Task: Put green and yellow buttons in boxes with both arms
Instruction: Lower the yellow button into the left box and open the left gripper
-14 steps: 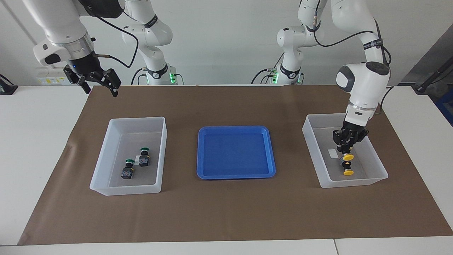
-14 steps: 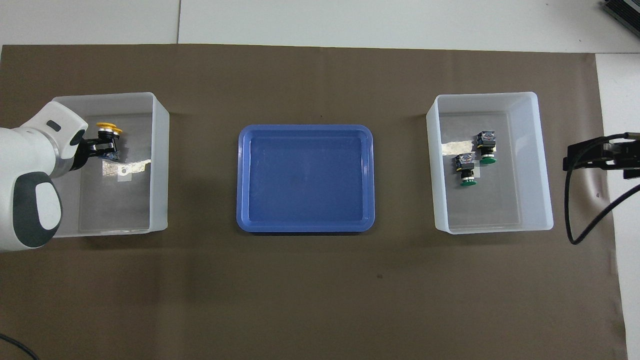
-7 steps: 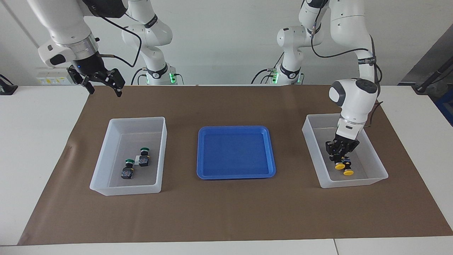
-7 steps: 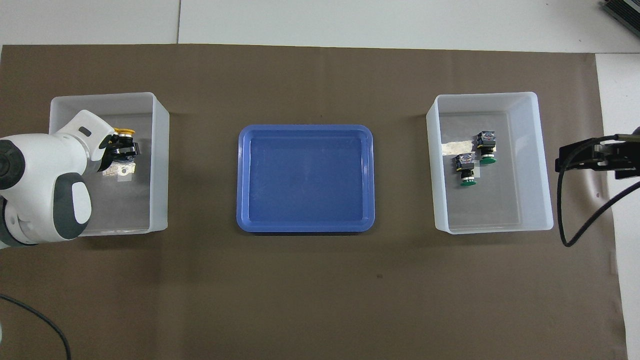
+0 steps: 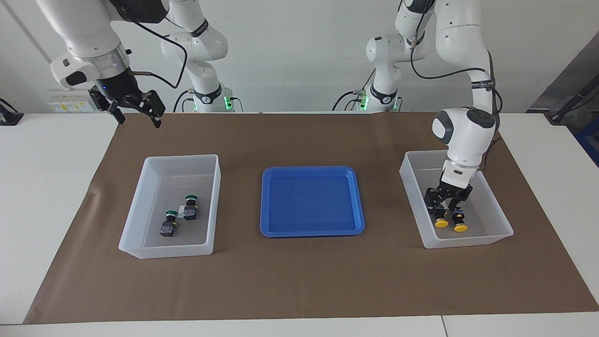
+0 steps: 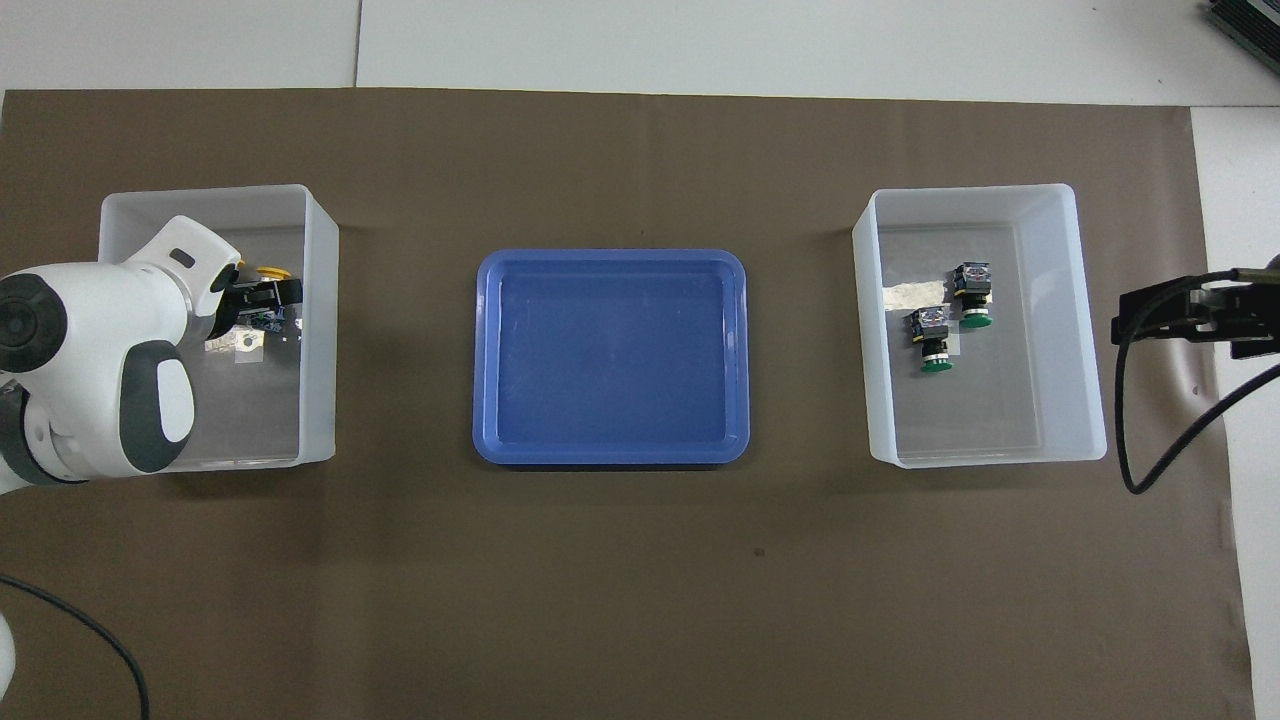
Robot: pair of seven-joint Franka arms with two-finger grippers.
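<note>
My left gripper is low inside the translucent box at the left arm's end, opening to let go of a yellow button. A second yellow button lies right beside it on the box floor. In the overhead view my left gripper shows one yellow cap; the arm hides the other. Two green buttons lie in the other box; they also show in the overhead view. My right gripper waits open and empty, raised over the mat's right edge in the overhead view.
A shallow blue tray lies empty on the brown mat between the two boxes; it also shows in the overhead view. A white label lies beside the green buttons.
My left gripper has lowered the yellow button into the box, down beside the other yellow button. My right gripper has stayed still and open.
</note>
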